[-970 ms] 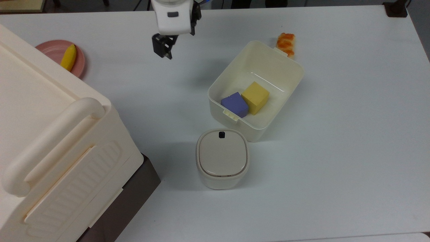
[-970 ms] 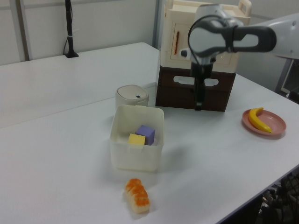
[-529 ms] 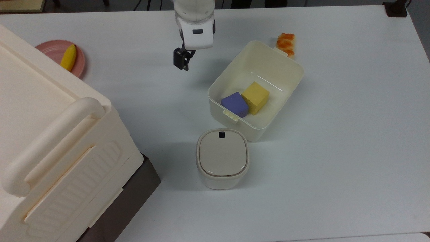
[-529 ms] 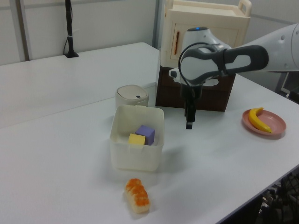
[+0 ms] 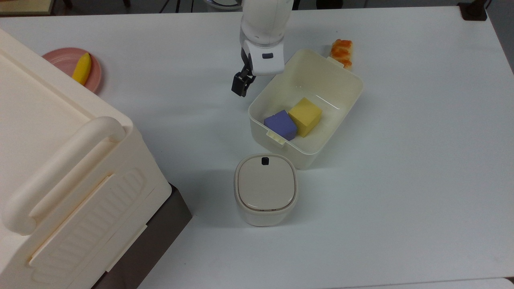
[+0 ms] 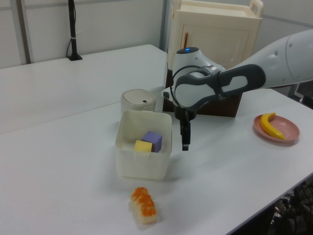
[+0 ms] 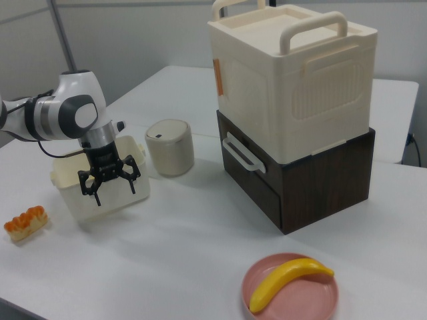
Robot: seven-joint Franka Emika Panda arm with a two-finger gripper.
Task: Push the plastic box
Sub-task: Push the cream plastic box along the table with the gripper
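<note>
Left to right in the top view. Huge cream bin sits on a dark brown crate at the top view's left edge; behind it a pink plate with a banana. All well apart from the work, not in the way.

Tool hangs low just beside the plastic box, off its long wall on the top view's left, near the far end. In the right view its fingers stand clearly apart, nothing between them, pointing down in front of the box wall. Can't tell if it's touching the wall yet; reads as near, not touching. My read: it's staged outside the wall to shove the box sideways, toward the top view's right, with the finger flank.

Box sits mid-bench, angled, lidless, holding a purple cube and a yellow cube side by side at the near end.

Obstacles: lidded canister is just beside the box's near corner, looks almost touching. The box could clip it if it swings toward the near side. Orange-topped food piece lies right at the far latch tab; likely gets nudged if the box rotates. Bench beyond the box to the right is open, so a straight push has room.
</note>
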